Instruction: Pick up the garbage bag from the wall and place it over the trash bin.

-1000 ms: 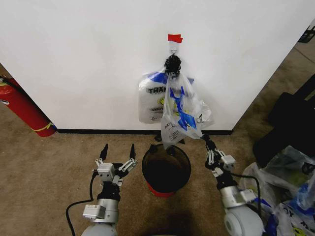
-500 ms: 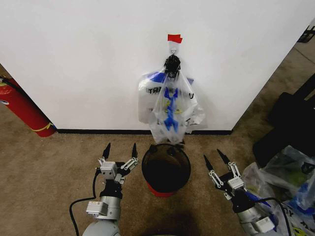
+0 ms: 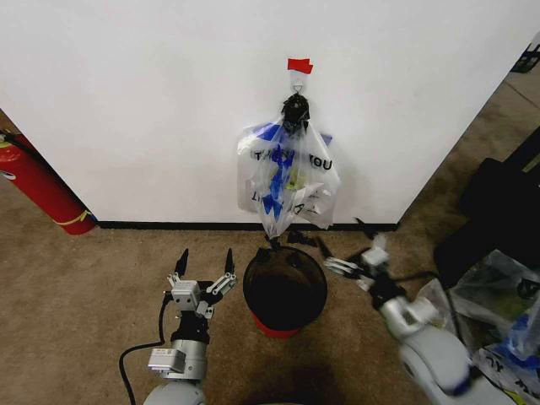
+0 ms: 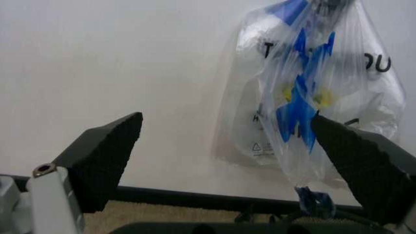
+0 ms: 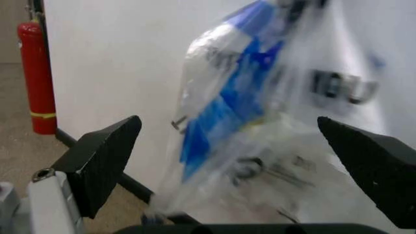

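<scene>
Garbage bag (image 3: 288, 181), partial black "YOU" lettering legible, hangs from metal hook (image 3: 296, 82) under red tape strip (image 3: 299, 65) on wall (image 3: 152, 101), directly above trash bin (image 3: 284, 291); left gripper (image 3: 203, 259) and right gripper (image 3: 341, 249) flank the bin, fingers spread, empty; fire extinguisher (image 3: 38, 184) far left.

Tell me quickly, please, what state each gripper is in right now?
Left gripper: open, empty, beside the bin.
Right gripper: open, empty, below the bag.
</scene>
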You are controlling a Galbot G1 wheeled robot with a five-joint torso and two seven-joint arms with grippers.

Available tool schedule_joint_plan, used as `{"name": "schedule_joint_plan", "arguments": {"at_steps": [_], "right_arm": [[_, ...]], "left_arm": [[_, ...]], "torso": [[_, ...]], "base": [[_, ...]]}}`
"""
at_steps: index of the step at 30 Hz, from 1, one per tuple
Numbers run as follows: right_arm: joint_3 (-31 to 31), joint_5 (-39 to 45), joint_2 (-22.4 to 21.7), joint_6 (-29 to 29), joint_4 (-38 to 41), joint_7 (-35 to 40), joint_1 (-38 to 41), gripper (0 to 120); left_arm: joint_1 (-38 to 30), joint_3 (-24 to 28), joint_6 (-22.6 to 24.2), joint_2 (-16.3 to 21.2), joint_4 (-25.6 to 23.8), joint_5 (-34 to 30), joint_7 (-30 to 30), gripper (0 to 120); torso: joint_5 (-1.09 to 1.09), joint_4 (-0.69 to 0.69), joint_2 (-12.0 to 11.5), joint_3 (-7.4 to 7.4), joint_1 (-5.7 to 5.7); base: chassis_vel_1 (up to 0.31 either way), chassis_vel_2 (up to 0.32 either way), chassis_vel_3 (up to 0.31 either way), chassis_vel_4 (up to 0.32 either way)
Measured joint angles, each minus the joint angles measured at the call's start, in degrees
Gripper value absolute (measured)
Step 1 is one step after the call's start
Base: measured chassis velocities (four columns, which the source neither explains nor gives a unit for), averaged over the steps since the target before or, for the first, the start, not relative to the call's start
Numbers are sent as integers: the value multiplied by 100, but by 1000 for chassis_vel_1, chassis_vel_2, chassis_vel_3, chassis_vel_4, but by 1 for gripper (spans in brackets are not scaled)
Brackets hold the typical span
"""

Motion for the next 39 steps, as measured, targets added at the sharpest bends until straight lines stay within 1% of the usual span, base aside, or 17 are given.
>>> {"name": "schedule_joint_plan", "arguments": {"at_steps": [2,3,4,8,14,17,18,21,24,25,28,30,31,32,33,38,39], "right_arm": [[-426,-193,216,-233,-256,247,487,100],[-527,-295,313,-315,-347,335,607,100],[-527,-295,313,-315,-347,335,607,100],[-839,-638,631,-638,-850,614,1033,100],[-1241,-778,757,-878,-1340,863,1615,100],[-1404,-814,820,-936,-1531,930,1904,93],[-1404,-814,820,-936,-1531,930,1904,93],[-1543,-861,891,-1010,-1727,980,2147,82],[-1604,-860,955,-1121,-1814,1050,2255,69],[-1604,-860,955,-1121,-1814,1050,2255,69],[-1634,-831,983,-1229,-1845,1096,2295,54],[-1642,-823,995,-1295,-1864,1130,2301,48],[-1652,-814,996,-1333,-1876,1166,2304,43],[-1652,-814,996,-1333,-1876,1166,2304,43],[-1655,-809,993,-1345,-1885,1185,2305,40],[-1614,-767,953,-1366,-1830,1237,2295,18],[-1614,-767,953,-1366,-1830,1237,2295,18]], "left_arm": [[28,-56,-14,-24,-4,13,0,100],[35,-77,-17,-29,-6,13,0,100],[35,-77,-17,-29,-6,13,0,100],[53,-150,-25,-31,-11,-35,0,100],[0,-162,-85,-38,25,-73,-2,100],[-26,-182,-187,-63,61,-3,2,100],[-26,-182,-187,-63,61,-3,2,100],[-29,-189,-195,-72,80,-3,-2,100],[-18,-195,-196,-84,85,-3,-15,100],[-18,-195,-196,-84,85,-3,-15,100],[-2,-201,-199,-88,85,-4,-25,100],[-2,-202,-200,-88,85,-8,-32,100],[-2,-200,-200,-88,85,-11,-38,100],[-2,-200,-200,-88,85,-11,-38,100],[-1,-199,-200,-87,85,-12,-40,100],[6,-180,-201,-90,74,-1,-44,100],[6,-180,-201,-90,74,-1,-44,100]], "torso": [[-1,0,0,0,0],[0,0,0,0,0],[0,0,0,0,0],[-1,-3,0,0,0],[-1,-1,0,0,0],[-2,-2,0,0,0],[-2,-2,0,0,0],[-2,-2,0,-1,0],[-1,-2,0,0,0],[-1,-2,0,0,0],[-1,-2,0,-1,0],[-1,-2,0,-1,0],[-1,-2,0,0,0],[-1,-2,0,0,0],[0,-2,0,0,0],[0,-2,0,-1,0],[0,-2,0,-1,0]], "base": [[0,0,0,0],[0,0,0,0],[0,0,0,0],[0,0,0,0],[0,0,0,0],[0,0,0,0],[0,0,0,0],[0,0,0,0],[0,0,0,0],[0,0,0,0],[0,0,0,0],[0,0,0,0],[0,0,0,0],[0,0,0,0],[0,0,0,0],[0,0,0,0],[0,0,0,0]]}}
